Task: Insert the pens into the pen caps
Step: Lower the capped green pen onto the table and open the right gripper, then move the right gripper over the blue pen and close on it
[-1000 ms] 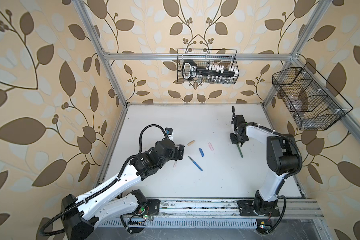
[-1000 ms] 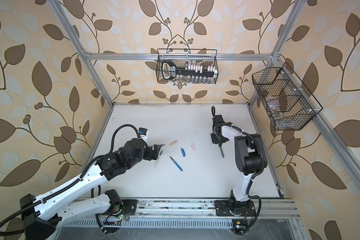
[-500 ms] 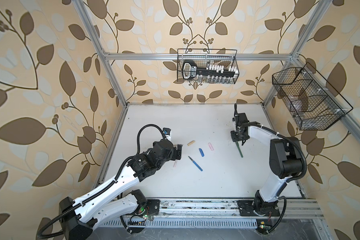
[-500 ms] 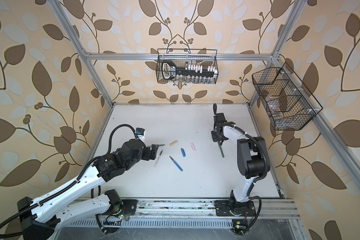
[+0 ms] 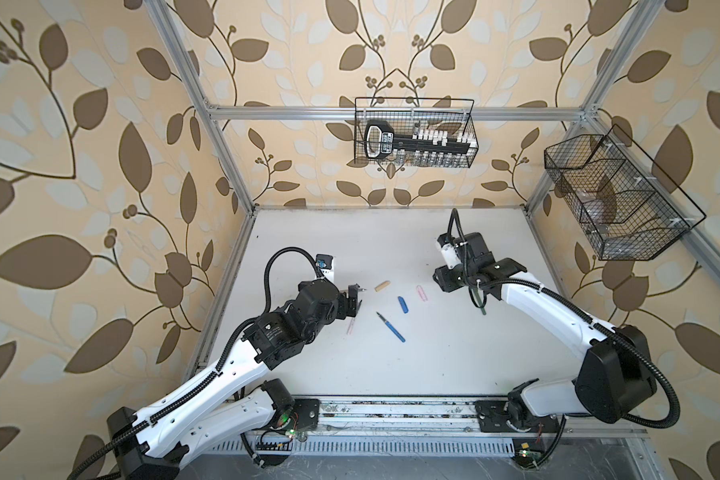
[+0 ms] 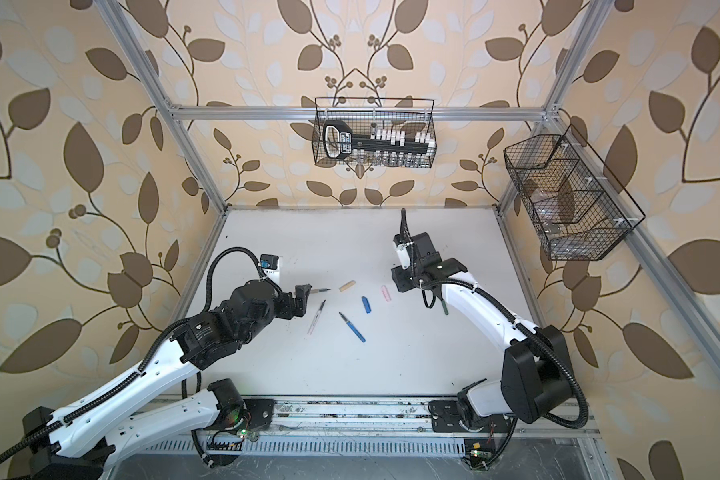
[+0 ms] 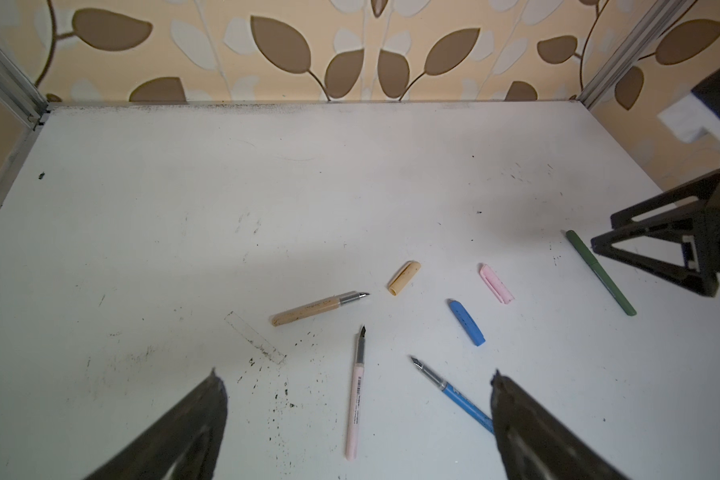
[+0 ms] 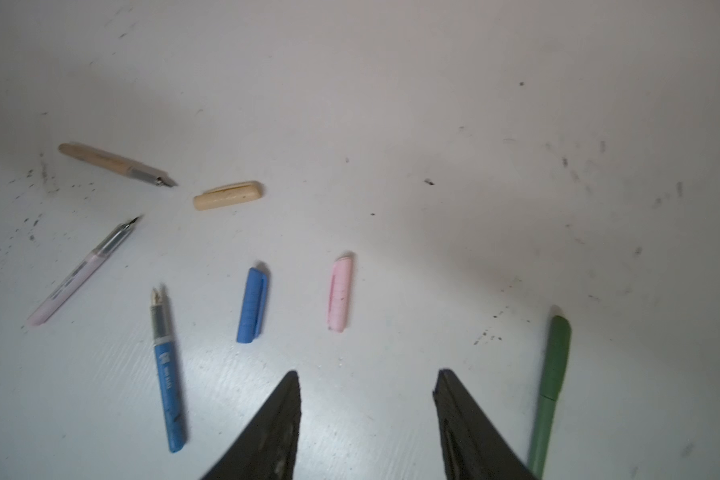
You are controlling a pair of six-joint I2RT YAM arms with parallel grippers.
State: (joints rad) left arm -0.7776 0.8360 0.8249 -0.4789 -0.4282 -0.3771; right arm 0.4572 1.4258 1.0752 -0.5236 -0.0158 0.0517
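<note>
Green pen just released by right gripper: jaws parted, empty; pen left on table beside it, looks capped. Left gripper wide open, empty. Tan pen, pink pen, blue pen uncapped, caps loose nearby.

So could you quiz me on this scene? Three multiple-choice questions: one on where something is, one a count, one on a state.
1. Where is the green pen?
A held up in the air
B lying on the table beside the right gripper
C on the floor

2. How many loose caps lie on the table?
A one
B three
C six

3. How is the left gripper?
A open and empty
B shut on a pen
C shut on a cap

Answers:
1 B: it lies flat next to that gripper, untouched.
2 B: a tan cap, a blue cap and a pink cap.
3 A: its fingers stand wide apart, holding nothing.
</note>
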